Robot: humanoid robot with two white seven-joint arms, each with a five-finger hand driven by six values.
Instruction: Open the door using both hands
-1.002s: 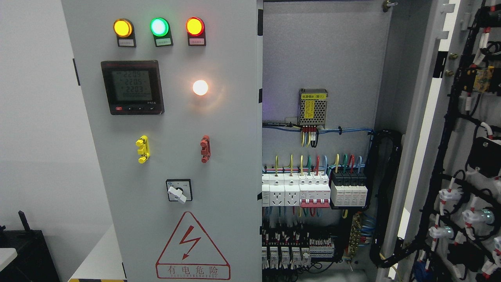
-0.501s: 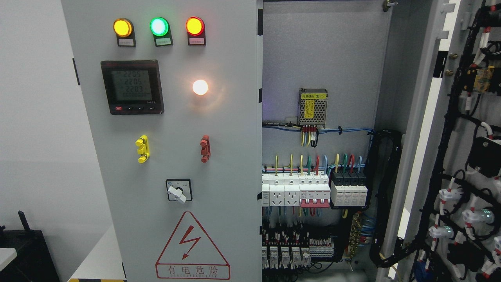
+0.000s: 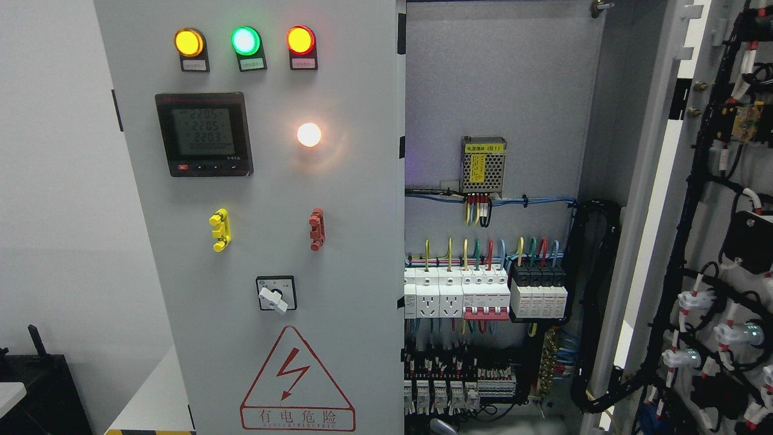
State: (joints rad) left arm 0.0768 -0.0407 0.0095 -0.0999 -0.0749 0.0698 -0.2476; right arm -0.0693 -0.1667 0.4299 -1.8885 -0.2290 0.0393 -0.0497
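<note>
Cabinet fills the view, its interior exposed on the right half.

Left door: shut, flat to camera. It carries a meter, a warning triangle, a rotary switch and three lit lamps along the top, amber, green and red.

Right door: swung wide open at the picture's right edge, inner face toward the camera. Black wire harness runs down it.

Inside: a row of breakers at mid height, and a mesh-cased power supply above them.

Hand: only a small grey rounded tip at the bottom edge, below the lowest terminal row. It touches nothing visible. Cannot tell which arm it belongs to, nor how the fingers are set.

Versus half a second ago: that grey tip is new at the bottom edge. The bright gap beside the right door looks unchanged. Left door unchanged.
</note>
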